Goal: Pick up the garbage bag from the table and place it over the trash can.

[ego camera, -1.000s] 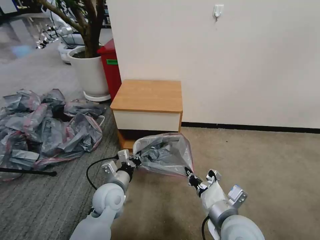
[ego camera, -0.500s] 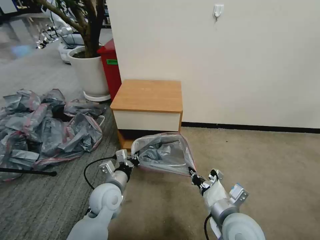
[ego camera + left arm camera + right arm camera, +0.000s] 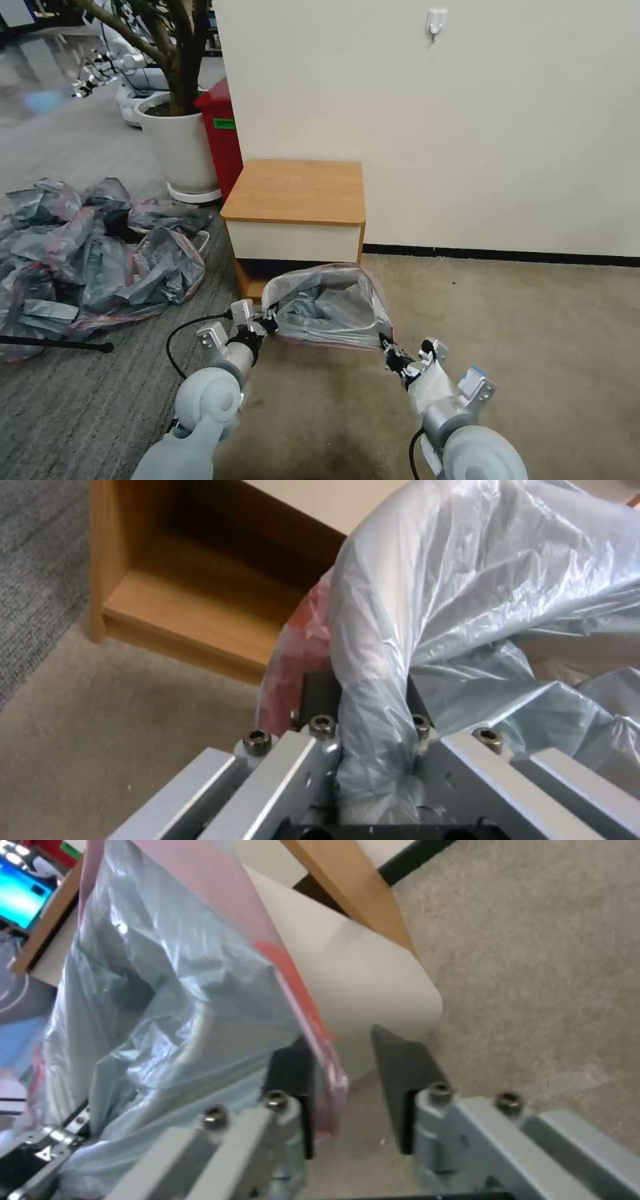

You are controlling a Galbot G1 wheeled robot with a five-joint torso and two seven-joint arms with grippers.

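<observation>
Grey plastic of the garbage bag (image 3: 330, 307) is stretched open between both arms, before the table (image 3: 297, 190). Left gripper (image 3: 267, 325) clenches the left rim; right gripper (image 3: 392, 353) stands apart (the pink band probably lies loose between its fingers (image 3: 407, 1075)).

A heap of grey-pink bags (image 3: 93, 250) sprawls on the grey carpet (image 3: 73, 400), beside a white planter (image 3: 179, 150) and a red bin (image 3: 223, 137); a hook is high on the wall, right of the table.
</observation>
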